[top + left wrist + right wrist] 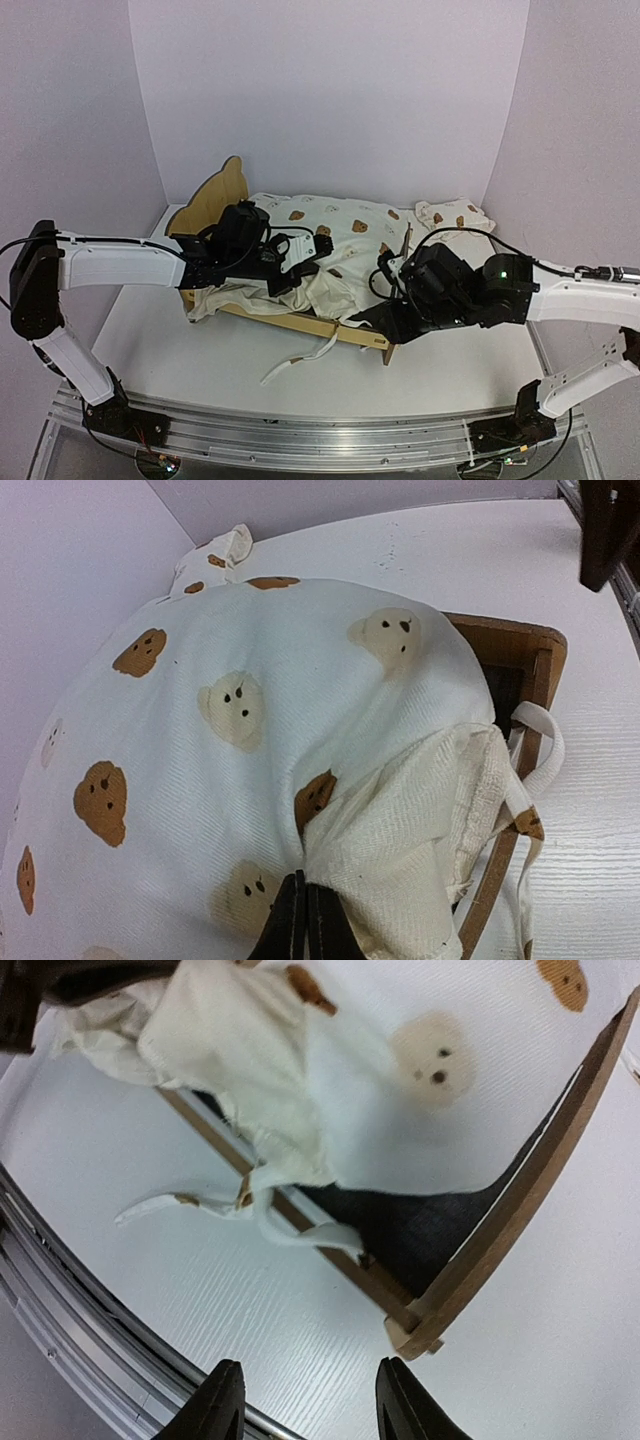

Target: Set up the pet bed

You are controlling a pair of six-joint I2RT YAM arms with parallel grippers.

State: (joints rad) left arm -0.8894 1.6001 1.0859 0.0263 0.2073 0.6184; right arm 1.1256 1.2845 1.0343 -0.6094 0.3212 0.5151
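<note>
The left claw (300, 925) is pressed together, pinching the near edge of the cushion (250, 710). The cushion lies bunched up on the pet bed (212, 200), just ahead of that claw.

The right claw (310, 1410) is spread and holds nothing. The bed's wooden corner is just ahead of it.

I think the step is laying the cushion flat. Next it needs a pull toward the right claw.

The top and left wrist views show the little pillow (455, 215) beyond the right claw. The right wrist view best shows the dark bed floor (400, 1225), maybe bare there.
</note>
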